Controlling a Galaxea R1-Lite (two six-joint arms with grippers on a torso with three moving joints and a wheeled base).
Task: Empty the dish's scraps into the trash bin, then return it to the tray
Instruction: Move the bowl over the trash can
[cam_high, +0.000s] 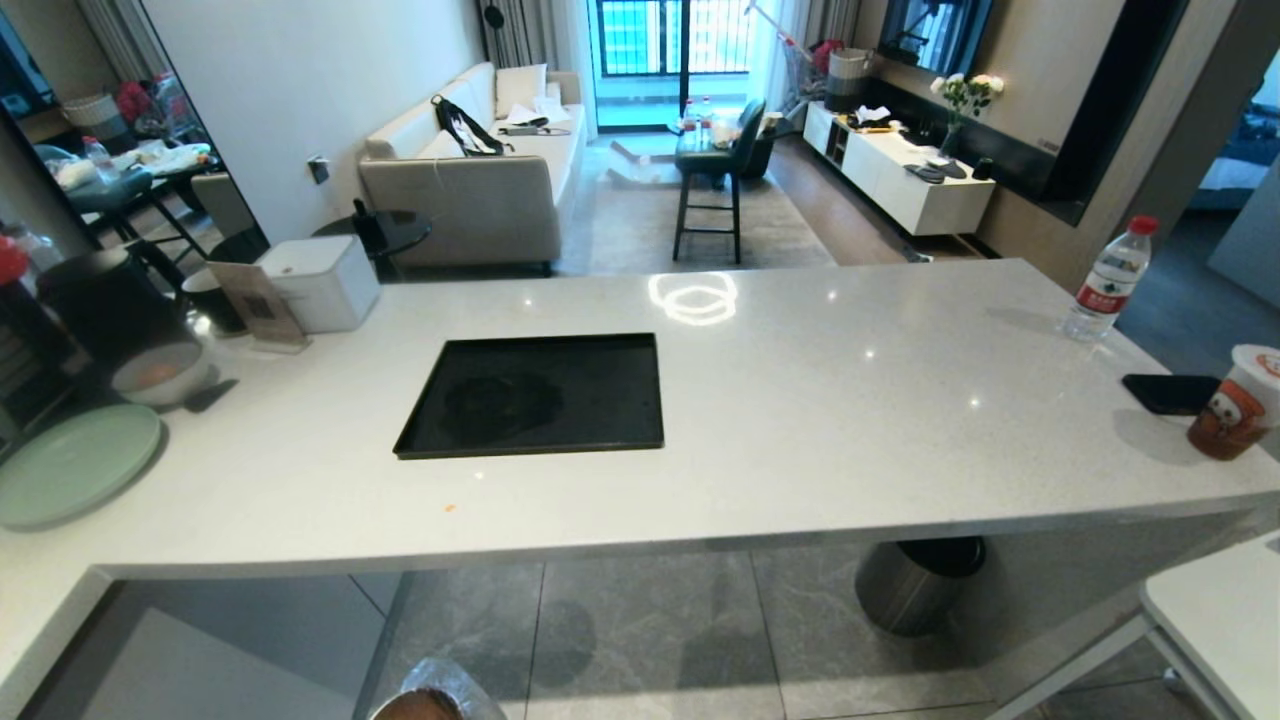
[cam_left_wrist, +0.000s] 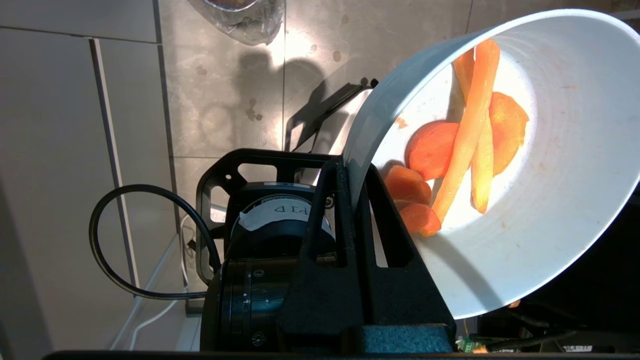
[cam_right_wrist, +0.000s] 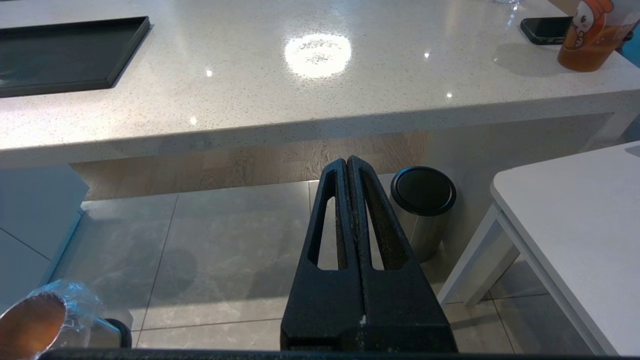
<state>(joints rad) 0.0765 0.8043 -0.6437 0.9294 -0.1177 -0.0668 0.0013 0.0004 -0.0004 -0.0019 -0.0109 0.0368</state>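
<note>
Left gripper (cam_left_wrist: 350, 172) clenched on the rim of the dish (cam_left_wrist: 525, 165), off the tabletop and over the floor tiles; bowl held roughly upright, the scraps (cam_left_wrist: 465, 150) lying inside on its bottom near the gripper. Trash bin (cam_left_wrist: 240, 15) at the frame's edge, apart from the dish; whether the bowl is lined up over it is hard to say. Right gripper (cam_right_wrist: 350, 165) is held above tabletop height, fingers pressed together, grasping nothing. Trash bin (cam_high: 430, 700) sits on the floor near the robot. On the tabletop (cam_high: 850, 420), the tray (cam_high: 540, 395) bare at centre; pale-green plate (cam_high: 70, 465) at far left.
</note>
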